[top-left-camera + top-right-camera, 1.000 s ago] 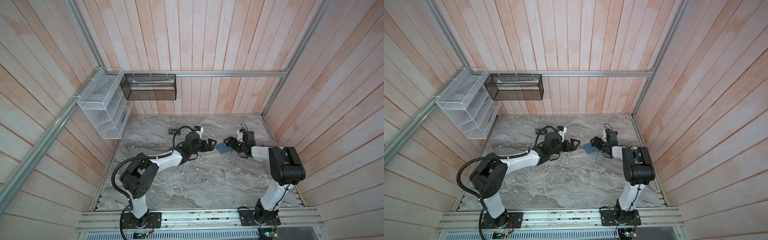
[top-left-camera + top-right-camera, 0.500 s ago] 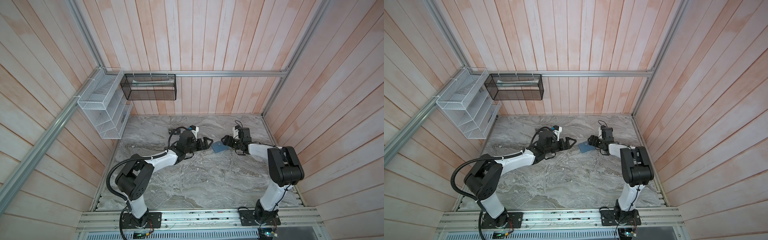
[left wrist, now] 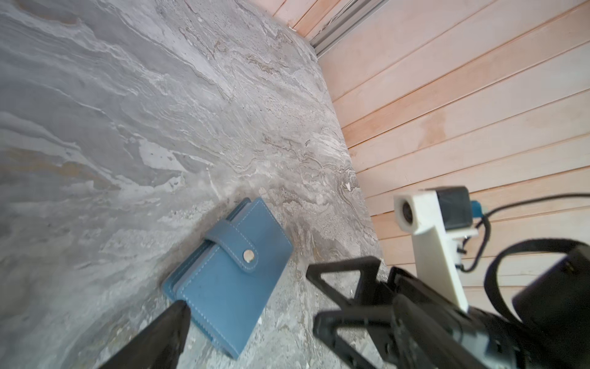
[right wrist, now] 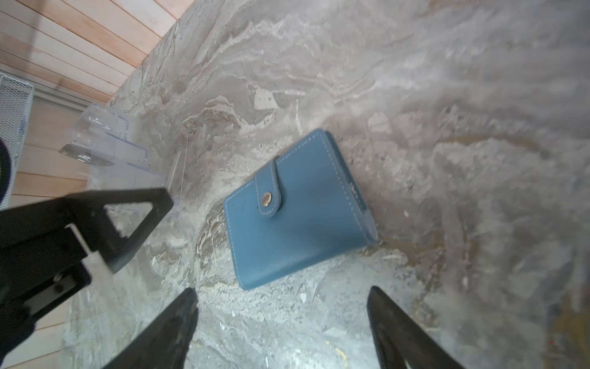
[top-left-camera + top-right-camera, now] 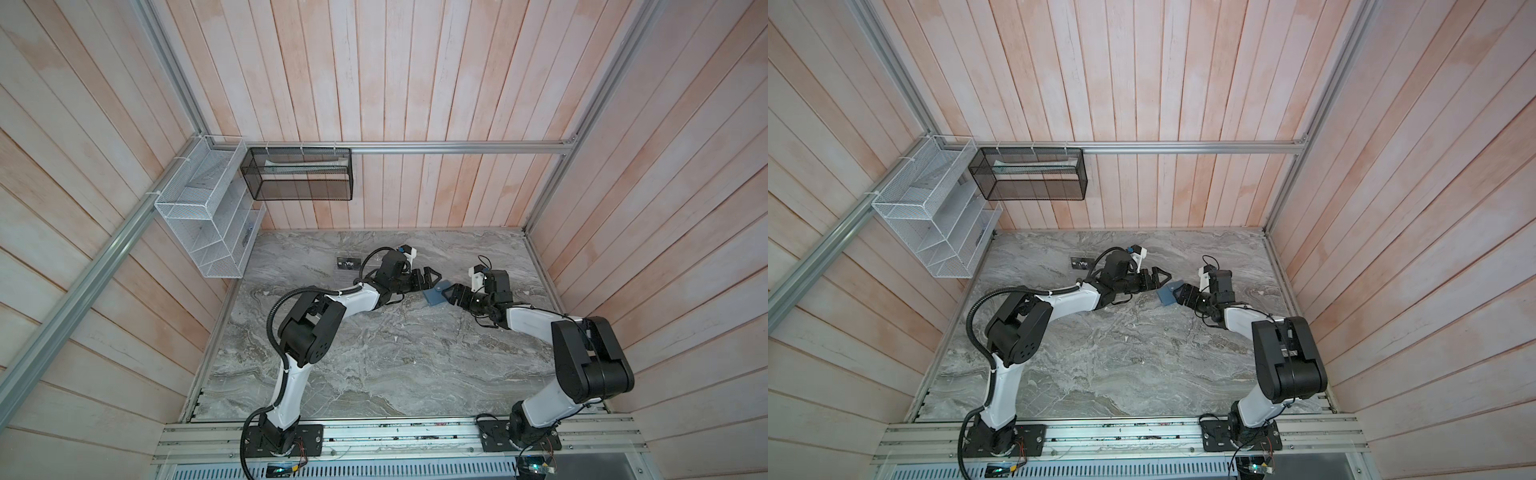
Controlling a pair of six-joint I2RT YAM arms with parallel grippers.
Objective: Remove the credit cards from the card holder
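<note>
The card holder (image 5: 435,295) (image 5: 1167,294) is a slate-blue wallet lying flat on the marble table, folded shut with its snap tab fastened (image 3: 233,271) (image 4: 297,207). The credit cards are hidden from view. My left gripper (image 5: 432,277) (image 5: 1163,276) is open just behind the holder's far-left corner; one of its fingers (image 3: 159,332) overlaps that corner in the left wrist view, and whether it touches I cannot tell. My right gripper (image 4: 284,319) (image 5: 451,293) is open at the holder's right edge, apart from it, with nothing between its fingers.
A clear acrylic rack (image 5: 348,264) (image 4: 108,150) with a black "Vip" card stands behind the left arm. A white wire basket (image 5: 203,216) and a black mesh basket (image 5: 299,174) hang on the walls. The right wall (image 3: 463,111) is close behind the right arm.
The card holder has shifted slightly to the left. The left gripper has swung farther back and right, to the holder's far corner. The right arm has moved a little toward the front and up, staying beside the holder.
</note>
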